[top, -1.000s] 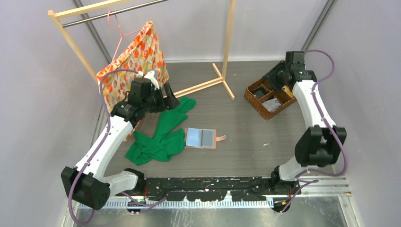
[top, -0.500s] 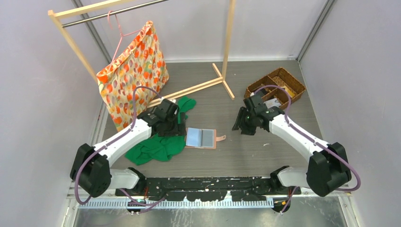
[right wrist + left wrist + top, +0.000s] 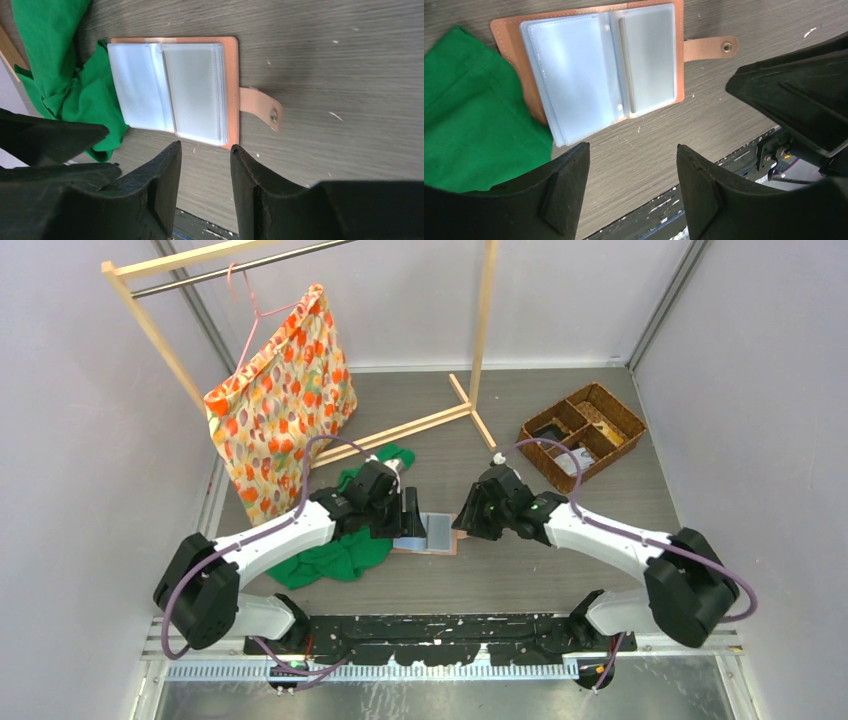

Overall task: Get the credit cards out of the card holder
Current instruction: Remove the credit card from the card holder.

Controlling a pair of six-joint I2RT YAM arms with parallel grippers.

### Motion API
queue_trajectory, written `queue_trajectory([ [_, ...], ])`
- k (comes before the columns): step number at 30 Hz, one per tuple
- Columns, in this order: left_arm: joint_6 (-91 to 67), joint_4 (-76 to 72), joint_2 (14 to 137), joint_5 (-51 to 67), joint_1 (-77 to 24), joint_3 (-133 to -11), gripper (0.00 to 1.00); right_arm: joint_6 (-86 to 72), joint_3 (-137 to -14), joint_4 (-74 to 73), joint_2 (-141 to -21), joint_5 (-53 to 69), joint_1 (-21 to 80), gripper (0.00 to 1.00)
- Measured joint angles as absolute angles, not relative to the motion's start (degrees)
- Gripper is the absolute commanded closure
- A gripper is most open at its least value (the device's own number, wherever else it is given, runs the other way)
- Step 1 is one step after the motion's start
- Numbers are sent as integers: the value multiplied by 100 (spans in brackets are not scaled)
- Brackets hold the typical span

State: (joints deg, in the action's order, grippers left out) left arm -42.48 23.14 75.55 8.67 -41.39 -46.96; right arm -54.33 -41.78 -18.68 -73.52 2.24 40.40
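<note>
The salmon-pink card holder [image 3: 438, 533] lies open and flat on the grey table, its clear plastic sleeves facing up and its snap tab [image 3: 711, 47] pointing right. A greyish card [image 3: 650, 56] shows through the right-hand sleeve; the left sleeve looks pale and I cannot tell what is in it. My left gripper [image 3: 408, 512] hovers over the holder's left edge, open and empty. From the right, my right gripper [image 3: 468, 517] hangs over the tab side, also open with nothing between its fingers. In both wrist views the card holder [image 3: 175, 92] lies just beyond the fingertips, untouched.
A crumpled green cloth [image 3: 330, 550] lies against the holder's left edge. At the back right stands a brown wicker basket [image 3: 583, 433] with compartments. A patterned orange bag [image 3: 280, 390] hangs from a wooden rack [image 3: 481, 320], whose foot [image 3: 420, 425] rests on the table behind.
Both arms have swung in over the card holder, the left from the hanging bag, the right from the basket. The left jaws have narrowed a little.
</note>
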Motion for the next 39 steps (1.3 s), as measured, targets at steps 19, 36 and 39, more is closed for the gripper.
queue_trajectory([
  [19,-4777,1074,7830,749,-4110,-3992,40,-6031,-3953,145,-9021,458,4101,73],
  [36,-4978,757,7732,989,-3559,-3538,38,-6058,-3507,333,-8396,252,4104,73],
  [39,-5019,510,8110,1258,-3465,-3573,39,-6064,-3500,392,-8313,183,4104,73],
])
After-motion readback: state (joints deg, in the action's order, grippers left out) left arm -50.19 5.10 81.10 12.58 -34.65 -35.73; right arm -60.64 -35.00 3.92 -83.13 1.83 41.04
